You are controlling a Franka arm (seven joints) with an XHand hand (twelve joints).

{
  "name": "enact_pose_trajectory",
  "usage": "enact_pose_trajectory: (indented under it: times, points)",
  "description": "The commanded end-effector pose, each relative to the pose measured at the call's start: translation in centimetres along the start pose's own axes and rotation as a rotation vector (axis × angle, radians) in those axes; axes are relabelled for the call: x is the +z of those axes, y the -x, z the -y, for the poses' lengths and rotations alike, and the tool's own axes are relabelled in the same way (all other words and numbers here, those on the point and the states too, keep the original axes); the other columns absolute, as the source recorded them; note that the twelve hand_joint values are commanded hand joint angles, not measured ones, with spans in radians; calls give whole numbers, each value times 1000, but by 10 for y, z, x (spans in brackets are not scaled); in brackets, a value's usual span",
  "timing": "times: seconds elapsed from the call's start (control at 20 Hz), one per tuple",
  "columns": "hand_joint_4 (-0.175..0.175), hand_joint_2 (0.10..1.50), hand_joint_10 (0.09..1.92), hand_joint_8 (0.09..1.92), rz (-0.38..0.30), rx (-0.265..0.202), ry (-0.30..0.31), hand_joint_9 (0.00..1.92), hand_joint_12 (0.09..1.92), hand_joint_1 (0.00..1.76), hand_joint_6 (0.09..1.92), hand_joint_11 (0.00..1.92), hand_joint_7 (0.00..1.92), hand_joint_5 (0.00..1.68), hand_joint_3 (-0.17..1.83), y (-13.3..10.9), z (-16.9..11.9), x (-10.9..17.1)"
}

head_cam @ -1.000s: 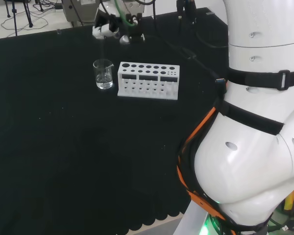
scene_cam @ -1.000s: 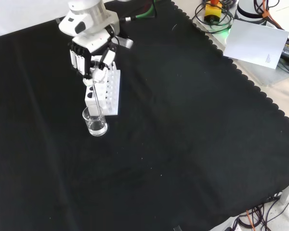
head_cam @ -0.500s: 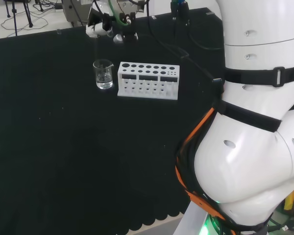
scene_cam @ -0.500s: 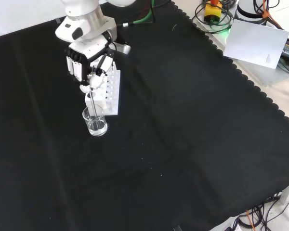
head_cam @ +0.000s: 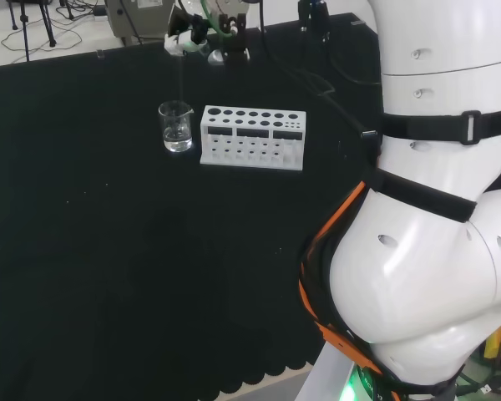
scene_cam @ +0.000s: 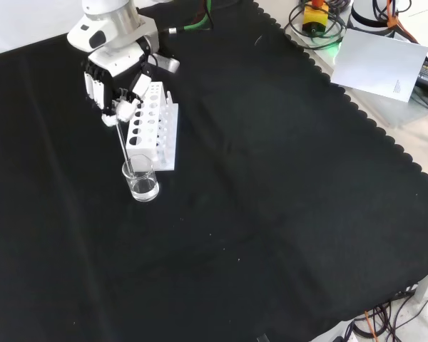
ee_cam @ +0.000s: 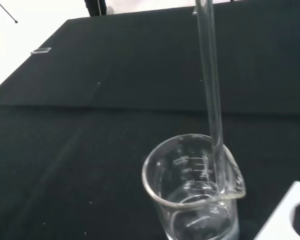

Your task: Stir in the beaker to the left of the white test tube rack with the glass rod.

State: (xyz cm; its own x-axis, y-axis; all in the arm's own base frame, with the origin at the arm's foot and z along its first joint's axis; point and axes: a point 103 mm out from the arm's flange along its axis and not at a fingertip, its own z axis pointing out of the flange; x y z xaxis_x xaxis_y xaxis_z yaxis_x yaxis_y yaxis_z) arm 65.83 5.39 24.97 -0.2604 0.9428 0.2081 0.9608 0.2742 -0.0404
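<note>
— Since the job is stirring, why is the hand up by the far end of the white test tube rack and not over the beaker?

— Look at the front view: its fingers are curled round the top of the glass rod, pinching it, and the rod slants down from there into the beaker. Holding it by the top end keeps the hand clear of the glass.

— And the rod's tip is truly inside?

— The wrist view settles that. The glass rod passes over the rim close to the spout and goes down inside the beaker, which has a little clear liquid at the bottom. Whether the tip touches the bottom, I cannot tell.

— Where is the beaker on the bench?

— In the head view the beaker stands on the black cloth just beside the rack, on its left; the hand hangs above and beyond it.

— So, how far along?

— I judge it mid-stir; the lean against the rim suggests a sweep round the wall.
</note>
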Motion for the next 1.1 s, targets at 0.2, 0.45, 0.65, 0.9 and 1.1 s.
enact_pose_trajectory:
  times: [0.2,0.45,0.65,0.9,1.1]
  points:
    - [-175,1066,755,1094,24,16,-4,1755,794,1297,236,1224,1125,1236,-39,0,26,-5]
    - [-175,1065,756,1094,35,-60,-9,1755,794,1297,235,1224,1125,1237,-37,-35,14,7]
    - [-175,1064,757,1094,22,-82,-14,1755,793,1297,235,1223,1125,1237,-36,-43,3,16]
    - [-175,1063,758,1093,-4,-69,-23,1755,793,1297,235,1223,1125,1236,-34,-26,-5,18]
    - [-175,1063,758,1093,-2,-38,-14,1754,793,1297,235,1223,1126,1237,-33,-4,0,8]
